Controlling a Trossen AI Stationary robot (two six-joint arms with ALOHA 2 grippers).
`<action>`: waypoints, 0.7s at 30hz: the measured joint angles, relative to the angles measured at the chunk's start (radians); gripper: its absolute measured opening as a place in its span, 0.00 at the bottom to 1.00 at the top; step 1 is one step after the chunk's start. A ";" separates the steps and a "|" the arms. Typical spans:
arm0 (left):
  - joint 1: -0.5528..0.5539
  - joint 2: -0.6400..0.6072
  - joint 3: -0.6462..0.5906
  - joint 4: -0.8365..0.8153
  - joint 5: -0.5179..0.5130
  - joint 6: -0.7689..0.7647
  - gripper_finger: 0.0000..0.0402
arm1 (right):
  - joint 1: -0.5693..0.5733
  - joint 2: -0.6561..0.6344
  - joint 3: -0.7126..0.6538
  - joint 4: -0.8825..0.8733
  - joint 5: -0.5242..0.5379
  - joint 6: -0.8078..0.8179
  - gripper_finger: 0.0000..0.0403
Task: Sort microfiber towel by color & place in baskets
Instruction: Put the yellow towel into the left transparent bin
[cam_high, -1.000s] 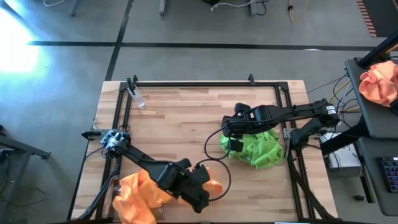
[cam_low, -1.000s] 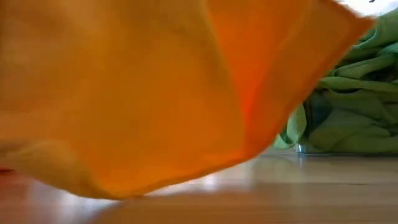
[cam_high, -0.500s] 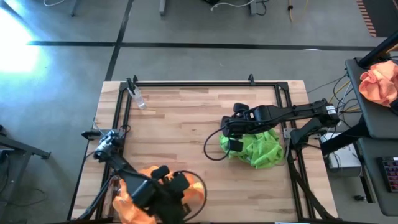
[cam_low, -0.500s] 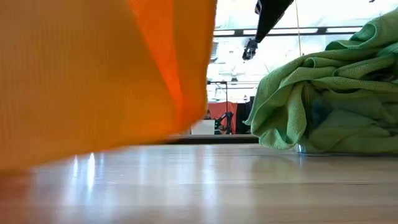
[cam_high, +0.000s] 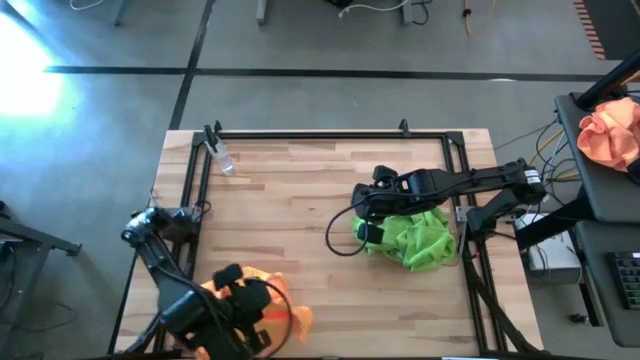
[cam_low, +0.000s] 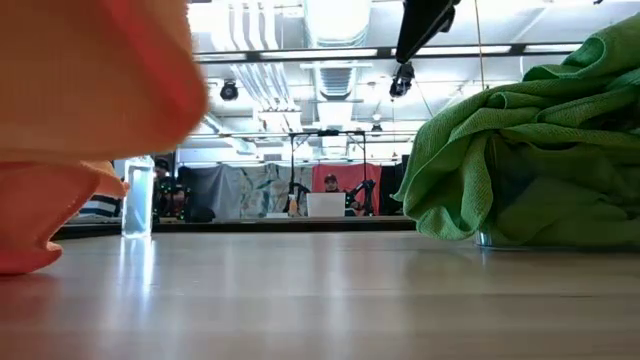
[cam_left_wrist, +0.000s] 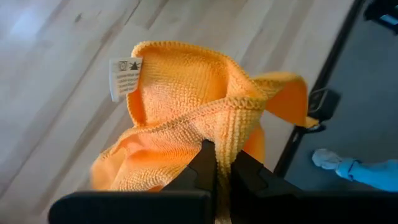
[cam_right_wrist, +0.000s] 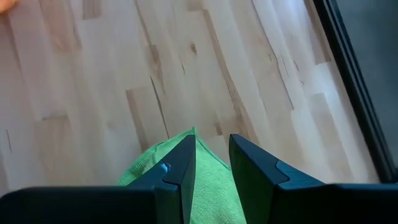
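- Here the left tool (cam_left_wrist: 222, 171) sits at the near left corner of the table (cam_high: 300, 200), its fingers pinched tight on a fold of an orange microfiber towel (cam_left_wrist: 186, 106).
- That orange towel (cam_high: 262, 305) bunches around the left tool at the table's near edge; a white care label (cam_left_wrist: 125, 76) sticks out from one side of it.
- The right tool (cam_right_wrist: 211, 165) hovers over the pile of lime green towels (cam_high: 415, 237) at the table's right side, fingers a narrow gap apart with green cloth showing between them; whether it grips the cloth I cannot tell.
- In the low view the green pile (cam_low: 530, 150) spills over a clear basket (cam_low: 510, 240).
- A small clear bottle (cam_high: 221, 157) stands near the far left corner.
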 joint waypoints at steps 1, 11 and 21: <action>-0.010 -0.026 -0.039 -0.002 0.001 -0.021 0.00 | 0.000 0.000 0.000 0.000 0.000 0.016 0.23; -0.176 -0.216 -0.328 -0.002 0.010 -0.291 0.00 | 0.000 0.000 0.000 0.000 0.000 0.123 0.23; -0.336 -0.256 -0.466 -0.001 0.129 -0.500 0.00 | 0.000 0.000 0.000 0.008 0.000 0.169 0.23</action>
